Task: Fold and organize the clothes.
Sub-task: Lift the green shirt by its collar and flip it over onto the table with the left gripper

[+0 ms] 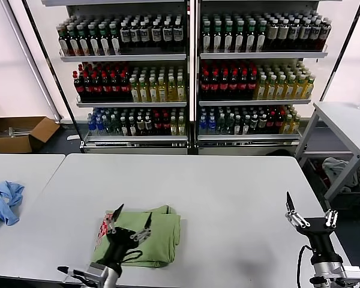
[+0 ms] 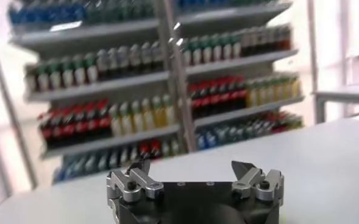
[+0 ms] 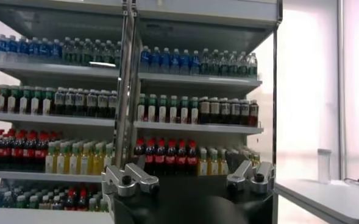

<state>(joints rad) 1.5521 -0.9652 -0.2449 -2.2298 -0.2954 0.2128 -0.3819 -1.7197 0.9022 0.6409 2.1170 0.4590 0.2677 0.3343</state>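
Head view shows the grey surface (image 1: 228, 198) cut off along its near edge, with bottle shelves (image 1: 189, 72) beyond its far edge. On it, close to the near edge and left of the middle, lies the folded green polo shirt (image 1: 159, 237); its red-and-white print shows only as a sliver at the fold's left side, and the collar and buttons cannot be made out. Over the shirt, partly hiding it, stands the left pincer (image 1: 130, 222), fingers spread wide and holding nothing. By the near right corner, the right pincer (image 1: 308, 216) gapes equally wide, empty.
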